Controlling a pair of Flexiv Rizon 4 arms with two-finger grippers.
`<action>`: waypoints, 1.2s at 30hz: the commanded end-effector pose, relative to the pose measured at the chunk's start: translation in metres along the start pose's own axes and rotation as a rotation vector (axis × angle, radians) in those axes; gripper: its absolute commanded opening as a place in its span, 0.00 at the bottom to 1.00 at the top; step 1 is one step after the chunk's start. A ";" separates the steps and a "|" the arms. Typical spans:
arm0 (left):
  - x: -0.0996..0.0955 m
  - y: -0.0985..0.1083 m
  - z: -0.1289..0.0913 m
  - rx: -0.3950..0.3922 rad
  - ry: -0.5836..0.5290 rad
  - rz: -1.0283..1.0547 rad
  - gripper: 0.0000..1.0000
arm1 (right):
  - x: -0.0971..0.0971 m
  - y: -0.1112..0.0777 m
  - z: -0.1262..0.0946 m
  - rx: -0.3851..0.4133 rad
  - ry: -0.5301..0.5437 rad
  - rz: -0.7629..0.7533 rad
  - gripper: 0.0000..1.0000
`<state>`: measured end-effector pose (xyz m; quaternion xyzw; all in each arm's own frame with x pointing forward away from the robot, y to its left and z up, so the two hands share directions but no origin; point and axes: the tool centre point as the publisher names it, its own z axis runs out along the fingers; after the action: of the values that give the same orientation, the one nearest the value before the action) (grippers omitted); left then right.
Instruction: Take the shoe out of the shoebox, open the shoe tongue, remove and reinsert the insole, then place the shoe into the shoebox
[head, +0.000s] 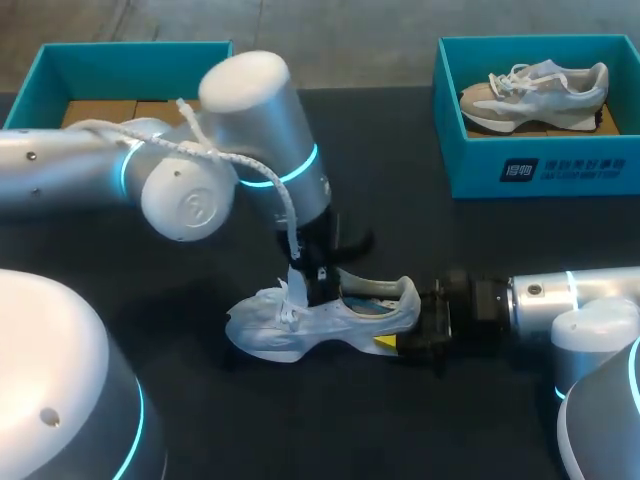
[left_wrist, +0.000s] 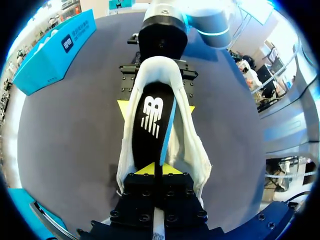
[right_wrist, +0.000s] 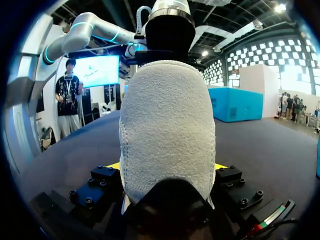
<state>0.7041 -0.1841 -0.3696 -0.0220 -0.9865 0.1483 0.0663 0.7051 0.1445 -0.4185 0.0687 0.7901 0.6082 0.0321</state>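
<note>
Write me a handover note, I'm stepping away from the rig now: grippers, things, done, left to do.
Left gripper: shut on the insole, which sits partly in the shoe.
Right gripper: shut on the shoe's heel; shoe upright on the table.
Done: shoe out; left shoebox shows no shoe; tongue looks opened.
Left: finish the insole (out or back in, cannot tell), then box the shoe.

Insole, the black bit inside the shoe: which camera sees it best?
The left wrist view: the insole fills the open shoe, almost whole. The head view shows only a sliver; in the right wrist view the heel hides it.
</note>
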 end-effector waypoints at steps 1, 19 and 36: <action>0.003 0.006 -0.009 0.049 -0.003 0.001 0.00 | 0.002 -0.002 0.000 0.003 0.001 0.001 0.00; 0.012 0.001 -0.033 0.104 -0.021 0.029 0.00 | 0.002 -0.002 0.000 0.003 0.001 0.001 0.00; 0.016 -0.001 -0.045 0.181 0.003 0.058 0.00 | 0.002 -0.002 0.000 0.003 0.001 0.001 0.00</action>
<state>0.6962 -0.1746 -0.3261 -0.0427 -0.9698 0.2313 0.0652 0.7038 0.1447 -0.4185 0.0684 0.7903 0.6081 0.0317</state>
